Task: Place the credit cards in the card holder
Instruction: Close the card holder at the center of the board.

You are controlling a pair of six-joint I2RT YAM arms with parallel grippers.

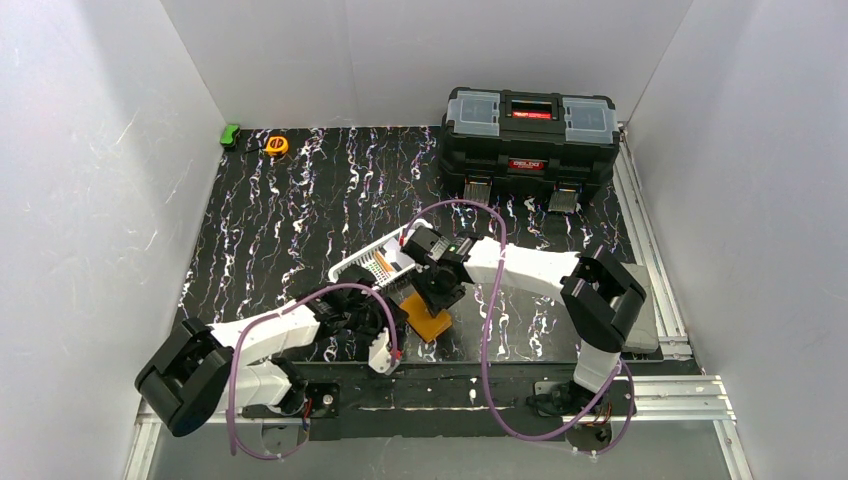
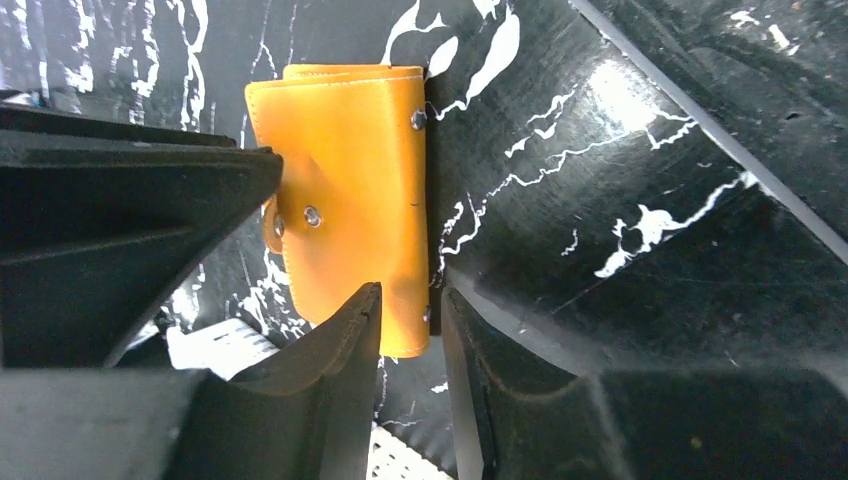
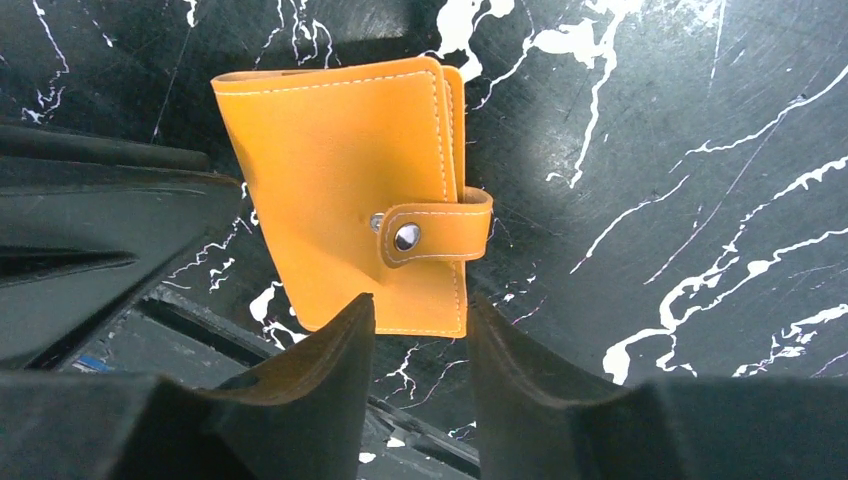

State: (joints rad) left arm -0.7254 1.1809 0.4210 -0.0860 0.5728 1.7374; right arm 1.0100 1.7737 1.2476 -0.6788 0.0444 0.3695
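Where the jaws of the left gripper (image 2: pixel 411 293) stood narrowed, one edge of the closed orange leather-like card holder (image 2: pixel 350 170) sat between them. Whether they pinched it could not be told. The right gripper (image 3: pixel 420 298) bracketed another edge below the unfastened snap tab, its grip equally unclear. The card holder was near the front of the black, white-veined tabletop (image 3: pixel 700 150), beside a white slotted basket (image 1: pixel 365 262).

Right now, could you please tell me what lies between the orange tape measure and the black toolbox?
Nothing; the top external view shows only bare marbled tabletop between the tape measure and the toolbox.
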